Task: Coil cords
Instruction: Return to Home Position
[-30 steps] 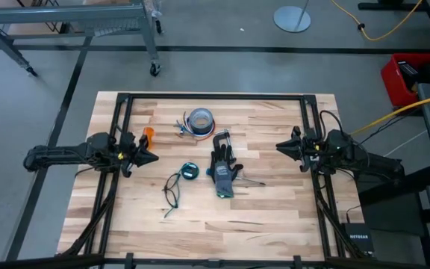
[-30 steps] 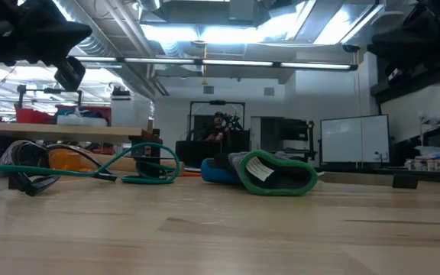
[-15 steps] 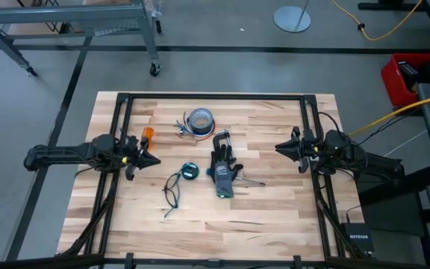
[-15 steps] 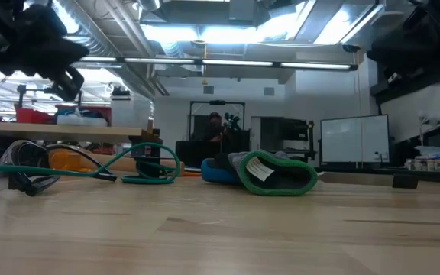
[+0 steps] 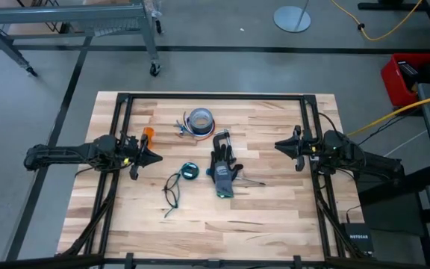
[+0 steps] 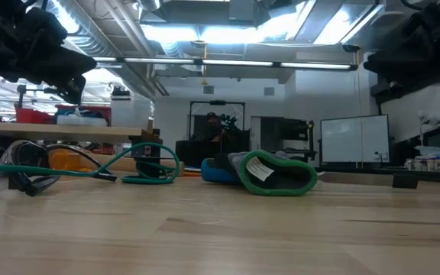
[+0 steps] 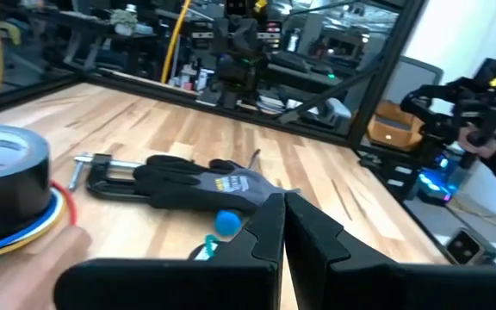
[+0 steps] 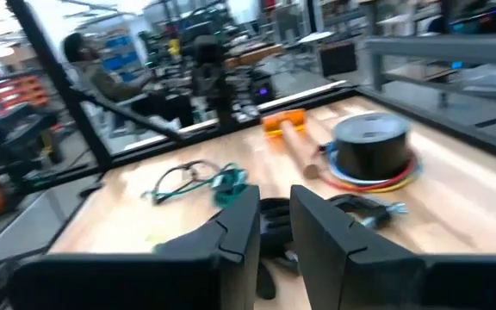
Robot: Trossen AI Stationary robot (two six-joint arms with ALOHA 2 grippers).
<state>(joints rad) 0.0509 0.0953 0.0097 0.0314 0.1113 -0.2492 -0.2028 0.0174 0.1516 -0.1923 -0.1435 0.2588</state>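
Observation:
A loose loop of thin dark cord (image 5: 172,190) lies flat on the wooden table, left of centre. Beside its far end rests a small round black-teal disc (image 5: 189,171) wound with cord. Both also show in the right wrist view, the loop (image 8: 185,182) next to the disc (image 8: 230,185). My left gripper (image 5: 152,158) hovers level over the table's left side, shut and empty, pointing at the disc. My right gripper (image 5: 278,145) hovers level at the right side, fingers a little apart, nothing between them. In the low view the cord (image 6: 90,169) lies at the left.
A black-and-blue work glove (image 5: 223,170) lies at the centre, with a metal clamp (image 5: 221,138) just beyond it. A blue-grey tape roll (image 5: 199,119) stands farther back. An orange-tipped tool (image 5: 148,134) lies near my left gripper. A black frame rail (image 5: 215,96) edges the table.
My left gripper has tipped down a little, its fingers now lower, while staying over the table's left side. My right gripper has tipped slightly in place. The cords, disc and glove have not moved.

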